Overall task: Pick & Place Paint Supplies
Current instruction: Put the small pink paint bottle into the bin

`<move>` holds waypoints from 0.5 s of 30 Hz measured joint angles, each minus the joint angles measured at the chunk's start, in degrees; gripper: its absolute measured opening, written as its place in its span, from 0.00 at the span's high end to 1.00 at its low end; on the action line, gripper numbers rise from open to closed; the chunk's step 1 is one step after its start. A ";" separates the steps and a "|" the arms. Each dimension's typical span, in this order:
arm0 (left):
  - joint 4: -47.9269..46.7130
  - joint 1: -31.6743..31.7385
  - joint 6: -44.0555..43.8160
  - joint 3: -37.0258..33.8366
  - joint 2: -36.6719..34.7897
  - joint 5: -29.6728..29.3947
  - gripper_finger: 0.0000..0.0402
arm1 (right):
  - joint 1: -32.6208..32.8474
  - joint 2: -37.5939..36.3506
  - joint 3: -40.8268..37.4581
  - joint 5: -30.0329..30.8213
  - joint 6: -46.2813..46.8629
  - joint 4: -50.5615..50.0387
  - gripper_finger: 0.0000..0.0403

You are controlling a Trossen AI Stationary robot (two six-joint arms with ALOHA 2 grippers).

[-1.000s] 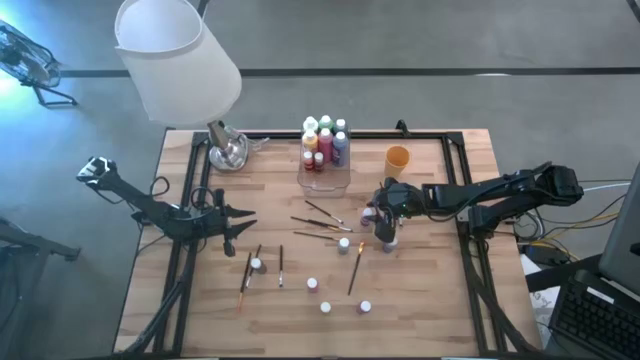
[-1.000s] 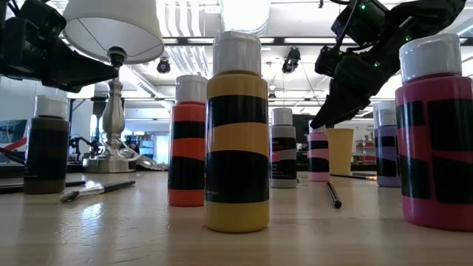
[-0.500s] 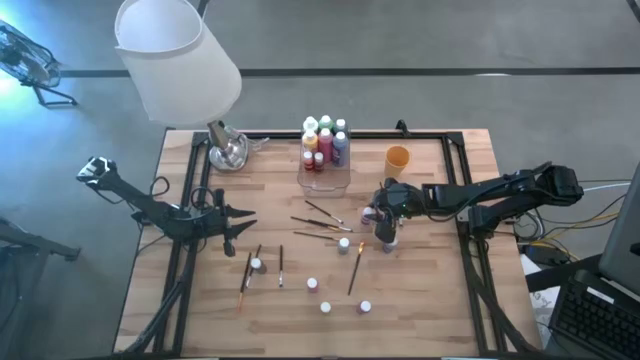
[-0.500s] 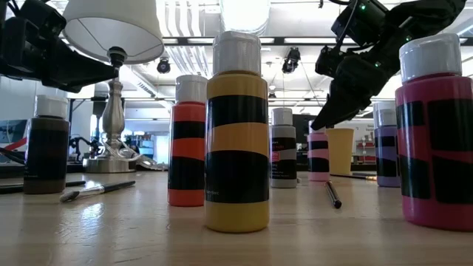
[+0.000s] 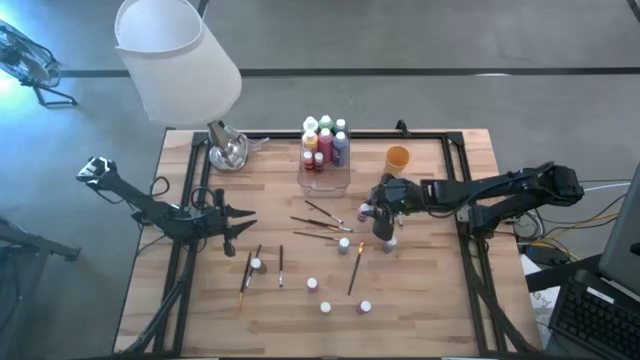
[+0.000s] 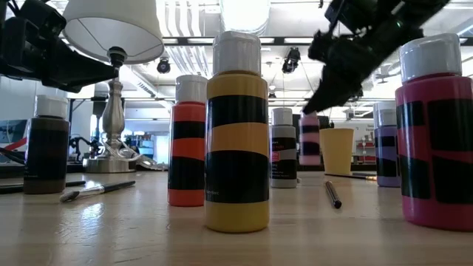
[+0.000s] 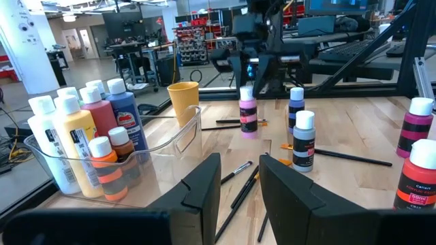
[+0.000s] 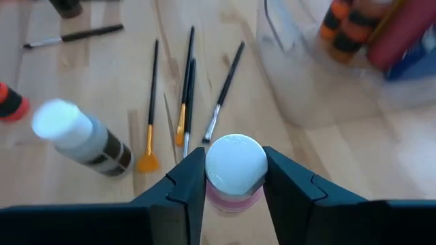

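Note:
A pink paint bottle (image 6: 310, 139) with a white cap hangs just above the table's middle right, and my right gripper (image 5: 372, 213) is shut on it. The left wrist view also shows this bottle (image 7: 248, 117) under the gripper. Several loose bottles (image 5: 326, 307) stand on their bases and thin brushes (image 5: 320, 222) lie flat around the middle. My left gripper (image 5: 245, 215) waits open at the table's left, nothing between its fingers (image 7: 204, 187). My right gripper pinches the pink bottle's white cap (image 8: 236, 162) between its two fingers (image 8: 185, 182), one on each side of the cap. The fingers slant down from the table's right side. The bottle hangs upright below them, its base clear of the table.
A clear box (image 5: 324, 172) holding several bottles stands at the far middle, an orange cup (image 5: 397, 157) to its right. A lamp (image 5: 180, 60) stands at the far left corner. A purple bottle (image 5: 388, 243) stands close beside the right gripper.
My right gripper has risen with the pink bottle. The bottle stood on the table a second ago and now hangs upright, lifted clear of it.

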 joint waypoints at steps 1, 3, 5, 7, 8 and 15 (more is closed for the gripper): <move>0.00 0.01 0.00 0.00 0.00 0.01 0.73 | 0.00 0.00 1.32 0.04 -0.62 -1.07 0.72; 0.00 0.01 0.00 0.00 -0.02 0.01 0.73 | 0.00 -0.04 4.07 0.18 -1.69 -2.61 0.72; 0.01 0.02 0.00 0.00 -0.01 0.00 0.73 | 0.00 -0.09 6.74 0.18 -2.81 -3.77 0.72; 0.00 0.02 0.00 0.00 -0.02 0.01 0.73 | -0.01 -0.09 9.59 0.18 -3.95 -4.84 0.70; 0.02 0.02 0.00 0.00 -0.02 0.00 0.73 | -0.02 -0.09 11.10 0.18 -4.30 -5.01 0.69; 0.01 0.01 0.00 0.00 -0.02 0.00 0.73 | -0.62 -0.09 20.25 0.80 -6.72 -5.95 0.72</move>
